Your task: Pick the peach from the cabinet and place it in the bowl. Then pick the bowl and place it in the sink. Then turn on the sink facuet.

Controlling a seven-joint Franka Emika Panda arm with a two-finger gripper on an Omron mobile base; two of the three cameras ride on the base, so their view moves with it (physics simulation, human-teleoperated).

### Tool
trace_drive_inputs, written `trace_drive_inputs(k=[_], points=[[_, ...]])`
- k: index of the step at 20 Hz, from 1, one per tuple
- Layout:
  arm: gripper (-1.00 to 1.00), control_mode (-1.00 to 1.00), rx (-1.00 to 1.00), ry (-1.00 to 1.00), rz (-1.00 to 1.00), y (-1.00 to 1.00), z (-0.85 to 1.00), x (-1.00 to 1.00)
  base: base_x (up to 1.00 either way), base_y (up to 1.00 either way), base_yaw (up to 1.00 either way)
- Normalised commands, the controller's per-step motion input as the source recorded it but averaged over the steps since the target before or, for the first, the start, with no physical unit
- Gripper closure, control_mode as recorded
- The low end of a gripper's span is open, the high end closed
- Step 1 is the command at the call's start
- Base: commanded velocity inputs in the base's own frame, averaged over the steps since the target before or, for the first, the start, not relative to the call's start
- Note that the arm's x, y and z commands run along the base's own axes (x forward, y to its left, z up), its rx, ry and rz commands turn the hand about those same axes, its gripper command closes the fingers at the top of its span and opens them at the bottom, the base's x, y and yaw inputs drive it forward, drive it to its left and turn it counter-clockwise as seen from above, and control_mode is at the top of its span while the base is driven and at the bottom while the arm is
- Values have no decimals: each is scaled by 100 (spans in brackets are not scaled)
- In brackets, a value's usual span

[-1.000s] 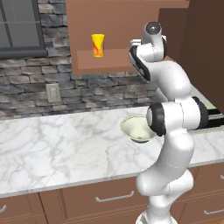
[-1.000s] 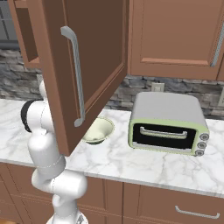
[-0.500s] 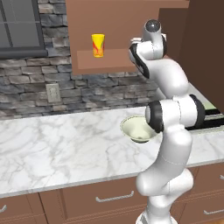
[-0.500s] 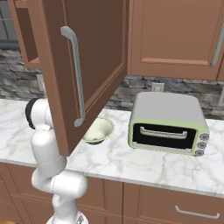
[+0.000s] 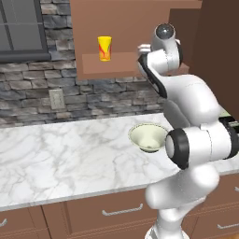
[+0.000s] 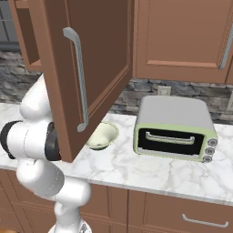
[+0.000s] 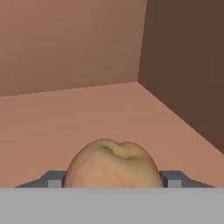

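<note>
The peach (image 7: 113, 164) is held between the jaws above the cabinet (image 7: 65, 113) shelf, with bare shelf lying ahead up to the back wall and right side wall closing in.

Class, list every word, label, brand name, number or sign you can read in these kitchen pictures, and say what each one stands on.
None can be read.
Yellow cup: red-orange marks, a pattern, no letters.
Toaster oven: three knobs, no legible markings.
Wall outlet, bowl, peach, cabinet: plain.
</note>
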Motion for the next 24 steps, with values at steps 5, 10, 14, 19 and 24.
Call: trace_drive_inputs(k=[5, 10, 14, 19, 24], points=[[100, -100, 0, 3, 0, 41, -24, -100, 0, 0, 0], [100, -100, 0, 19, 0, 24, -30, -100, 0, 0, 0], [100, -100, 0, 25, 0, 18, -50, -100, 0, 0, 0], [100, -100, 0, 39, 0, 20, -95, -93, 0, 0, 0], [100, -100, -2, 53, 0, 1, -100, -7, 0, 0, 0]])
